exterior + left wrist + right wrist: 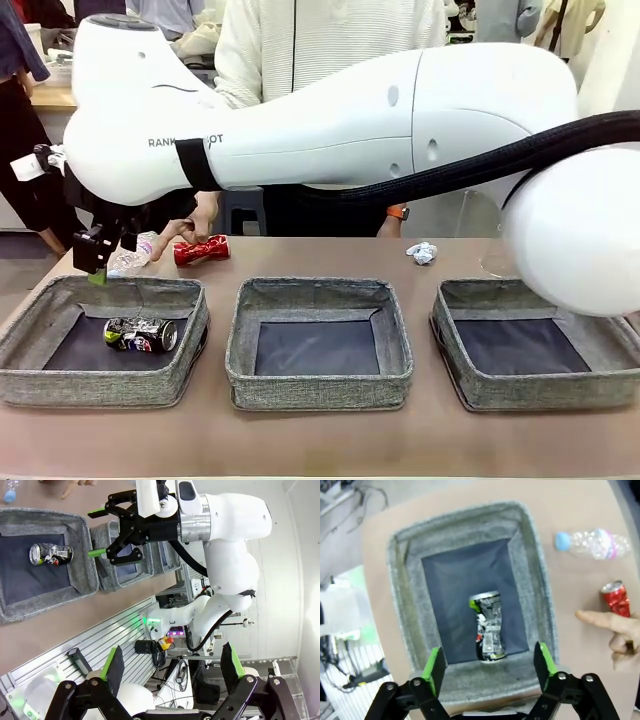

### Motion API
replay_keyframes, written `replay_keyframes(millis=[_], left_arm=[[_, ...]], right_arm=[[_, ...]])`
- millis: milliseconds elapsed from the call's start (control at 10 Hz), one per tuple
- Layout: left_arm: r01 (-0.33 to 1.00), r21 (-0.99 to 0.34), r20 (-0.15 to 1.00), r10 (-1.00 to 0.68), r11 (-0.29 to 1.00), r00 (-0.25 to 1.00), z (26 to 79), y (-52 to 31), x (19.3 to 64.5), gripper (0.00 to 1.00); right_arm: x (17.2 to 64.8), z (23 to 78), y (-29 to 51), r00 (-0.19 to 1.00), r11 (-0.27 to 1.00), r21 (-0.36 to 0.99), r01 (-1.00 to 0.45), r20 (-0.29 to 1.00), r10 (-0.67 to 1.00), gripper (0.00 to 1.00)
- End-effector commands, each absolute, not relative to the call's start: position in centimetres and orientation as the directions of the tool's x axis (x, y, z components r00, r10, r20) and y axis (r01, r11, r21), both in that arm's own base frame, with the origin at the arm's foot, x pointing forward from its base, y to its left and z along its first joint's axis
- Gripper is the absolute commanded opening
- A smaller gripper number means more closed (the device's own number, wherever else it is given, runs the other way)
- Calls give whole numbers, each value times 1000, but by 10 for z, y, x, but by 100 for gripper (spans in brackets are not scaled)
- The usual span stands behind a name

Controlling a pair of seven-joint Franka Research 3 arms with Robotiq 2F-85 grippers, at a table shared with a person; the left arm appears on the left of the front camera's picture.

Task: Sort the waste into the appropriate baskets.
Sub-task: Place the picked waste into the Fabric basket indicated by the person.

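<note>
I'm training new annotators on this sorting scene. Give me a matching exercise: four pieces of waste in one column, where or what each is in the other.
1 dark printed can
2 crushed red can
3 paper ball
4 clear bottle

A beside the person's pointing hand
B blue-capped
C inside the left basket
D near the right basket's far corner

Pairs: 1-C, 2-A, 3-D, 4-B
</note>
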State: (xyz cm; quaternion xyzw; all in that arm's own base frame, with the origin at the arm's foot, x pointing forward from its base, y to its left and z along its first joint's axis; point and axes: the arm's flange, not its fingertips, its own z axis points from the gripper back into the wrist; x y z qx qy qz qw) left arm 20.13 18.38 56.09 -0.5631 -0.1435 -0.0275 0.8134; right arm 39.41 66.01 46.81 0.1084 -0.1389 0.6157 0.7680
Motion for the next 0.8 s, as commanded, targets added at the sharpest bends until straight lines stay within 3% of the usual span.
replay_keyframes(millis=[0, 300, 700], left_arm=[[217, -909, 273, 118, 355, 955, 560, 182, 199, 100], [217, -909, 273, 118, 355, 955, 560, 182, 199, 100], [217, -909, 273, 118, 355, 955, 560, 182, 199, 100]], right_arm=[[397, 475, 661, 203, 204, 35, -978, 340, 918, 100], [397, 484, 649, 265, 265, 44, -963, 314, 912, 100], [344, 551, 509, 613, 629, 75, -774, 339, 714, 100]])
